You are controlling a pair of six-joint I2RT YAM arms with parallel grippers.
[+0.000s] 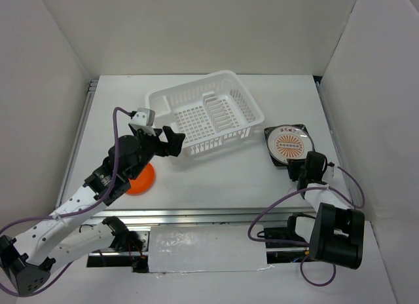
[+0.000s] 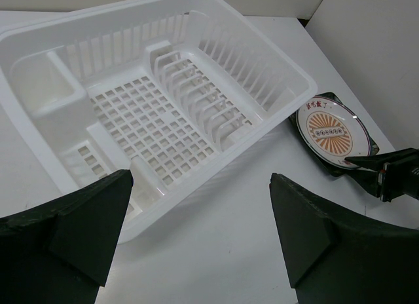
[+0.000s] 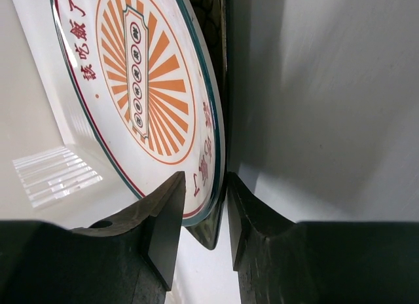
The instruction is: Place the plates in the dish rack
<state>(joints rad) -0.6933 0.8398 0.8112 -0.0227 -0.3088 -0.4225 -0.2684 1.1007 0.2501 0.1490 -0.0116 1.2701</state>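
The white dish rack (image 1: 190, 88) stands at mid-table and holds no plates; it also fills the left wrist view (image 2: 281, 55). The white sunburst plate (image 1: 289, 145) lies on the dark square plate (image 1: 272, 135) to the right of the rack. My right gripper (image 1: 302, 166) is at their near edge. In the right wrist view its jaws (image 3: 204, 179) are part open around the rim of the white plate (image 3: 131, 75) and the dark plate (image 3: 209, 22) under it. The small orange plate (image 1: 143, 179) lies on the table, partly under my left arm. My left gripper (image 1: 167, 141) is open and empty by the rack's near left corner.
White walls close in the table on the left, back and right. The table's near edge has a metal rail (image 1: 196, 215). The right gripper (image 2: 393, 173) shows at the plates (image 2: 330, 130) in the left wrist view.
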